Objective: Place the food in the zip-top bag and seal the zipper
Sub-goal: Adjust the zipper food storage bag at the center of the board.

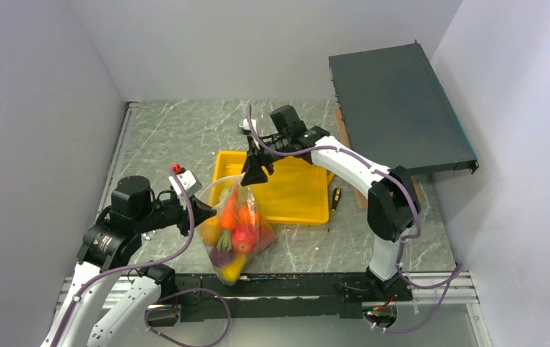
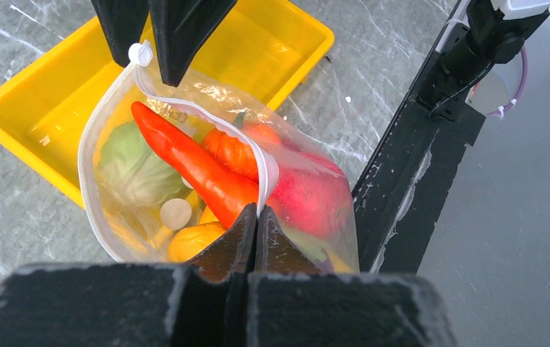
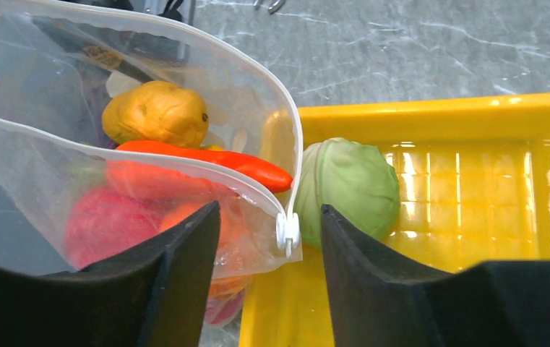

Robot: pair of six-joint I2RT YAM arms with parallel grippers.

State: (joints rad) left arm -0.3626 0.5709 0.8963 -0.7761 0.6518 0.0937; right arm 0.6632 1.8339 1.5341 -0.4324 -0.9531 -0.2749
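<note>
Okay, left gripper (image 2: pixel 256 211) is pressed together, pinching the near end of the zipper (image 2: pixel 266 173). The zip-top bag (image 1: pixel 237 235) hangs between both arms with its mouth up and gaping, the food (image 2: pixel 199 170) piled inside. The film looks thin, limp and slippery, and the load sags, so grip the stiffer strip. The zipper's long axis runs from the left gripper up-right to the right gripper (image 3: pixel 268 210), jaws spread either side of the slider (image 3: pixel 287 231). The yellow tray (image 1: pixel 297 195) sits behind.
</note>
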